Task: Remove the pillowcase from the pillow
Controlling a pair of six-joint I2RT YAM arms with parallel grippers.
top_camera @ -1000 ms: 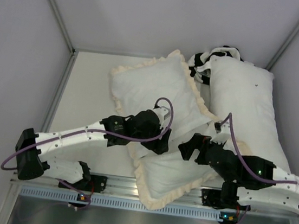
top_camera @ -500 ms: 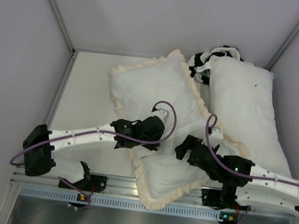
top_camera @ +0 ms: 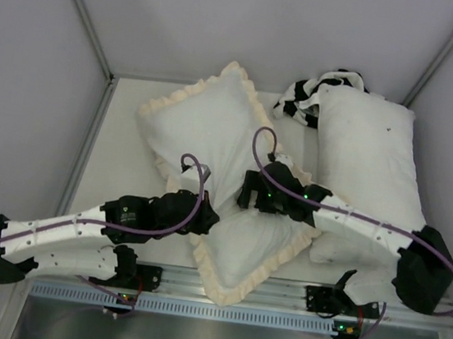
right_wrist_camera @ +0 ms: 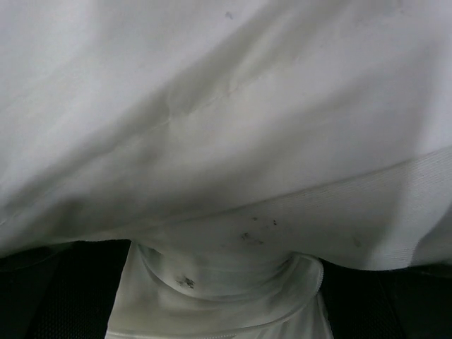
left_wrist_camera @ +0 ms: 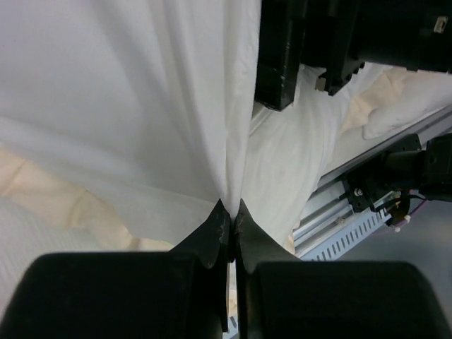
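Observation:
The pillowcase [top_camera: 207,126] lies white face up mid-table, its cream frill round the edge, bent into a far lobe and a near lobe [top_camera: 246,242]. My left gripper [top_camera: 207,217] is at the crease between the lobes. In the left wrist view it [left_wrist_camera: 230,208] is shut on a thin fold of the pillowcase's white cloth [left_wrist_camera: 141,106], pulled taut. My right gripper [top_camera: 248,195] stands open just right of it, pressed into the cloth. In the right wrist view [right_wrist_camera: 219,296] a bulge of white cloth with tiny dark specks, seemingly the pillow [right_wrist_camera: 254,236], fills the gap between its fingers.
A longer plain white pillow [top_camera: 368,162] lies along the right wall, with a black-and-white patterned cloth [top_camera: 306,92] at its far end. Grey walls close in the table at left, back and right. A metal rail [top_camera: 196,283] runs along the near edge.
My left gripper closed on the pillowcase cloth and drew back toward the near left. The right arm swung in over the pillowcase's middle. The far lobe shifted left and farther back.

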